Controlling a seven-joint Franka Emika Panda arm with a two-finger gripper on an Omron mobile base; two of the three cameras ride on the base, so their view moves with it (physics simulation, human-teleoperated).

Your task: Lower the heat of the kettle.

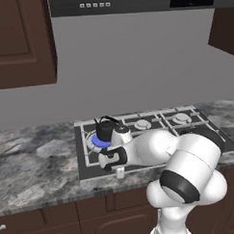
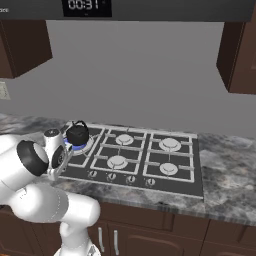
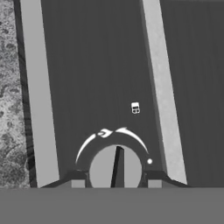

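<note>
while the kettle (image 1: 106,129) sits on the far-left burner over the heat (image 1: 100,142), the end effector (image 3: 116,183) straddles a front knob (image 3: 116,168), fingers narrowly parted either side; a loose hold might slip, or overturning could kill the flame.

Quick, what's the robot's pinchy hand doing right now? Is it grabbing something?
Gripper: open, its fingertips either side of a round stove knob, not yet squeezing it.

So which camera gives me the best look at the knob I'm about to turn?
The hand view: the knob sits straight ahead between the fingertips, its pointer bar and dial markings plain. In the left base view the gripper covers it. The right base view has the arm in front of that end of the knob row.
</note>
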